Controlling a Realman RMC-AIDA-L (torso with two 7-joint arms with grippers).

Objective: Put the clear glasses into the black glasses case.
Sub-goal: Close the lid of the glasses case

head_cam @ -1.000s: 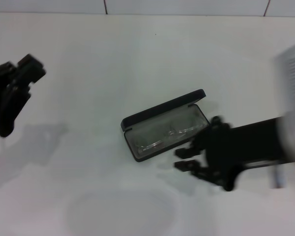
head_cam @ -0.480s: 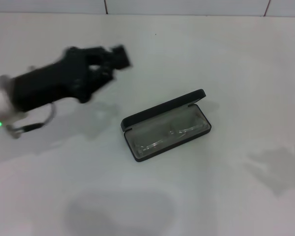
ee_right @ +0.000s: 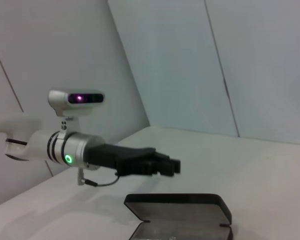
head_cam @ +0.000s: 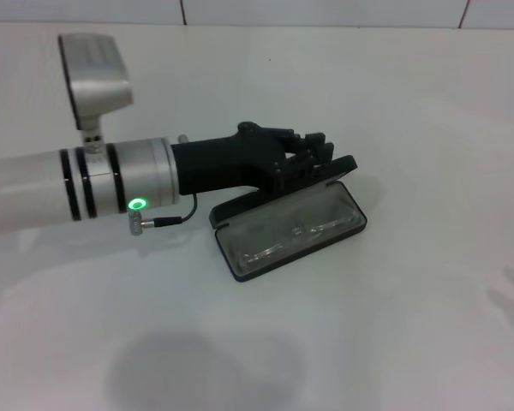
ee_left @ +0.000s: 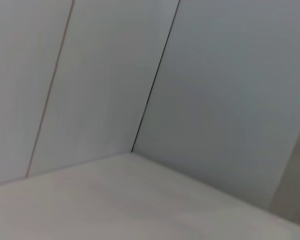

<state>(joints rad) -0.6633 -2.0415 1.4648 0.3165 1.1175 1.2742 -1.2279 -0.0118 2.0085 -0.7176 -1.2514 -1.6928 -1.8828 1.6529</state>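
Note:
The black glasses case point(head_cam: 233, 208) lies open at the middle of the white table, its lid standing up on the far side. The clear glasses point(head_cam: 291, 235) lie inside on the grey lining. My left arm reaches across from the left, and my left gripper point(head_cam: 325, 154) is right at the back of the raised lid, at its top edge. The right wrist view shows the same case point(ee_right: 177, 202) with the left gripper point(ee_right: 175, 166) just above and behind the lid. My right gripper is out of view.
The white table point(head_cam: 411, 325) runs back to a tiled wall point(head_cam: 325, 10). The left arm's silver wrist point(head_cam: 111, 180), with a camera mount above it and a small cable loop hanging below, spans the table's left half.
The right arm has pulled away from the case and left the head view. The left arm has swung in from the left, bringing its gripper to the case's lid.

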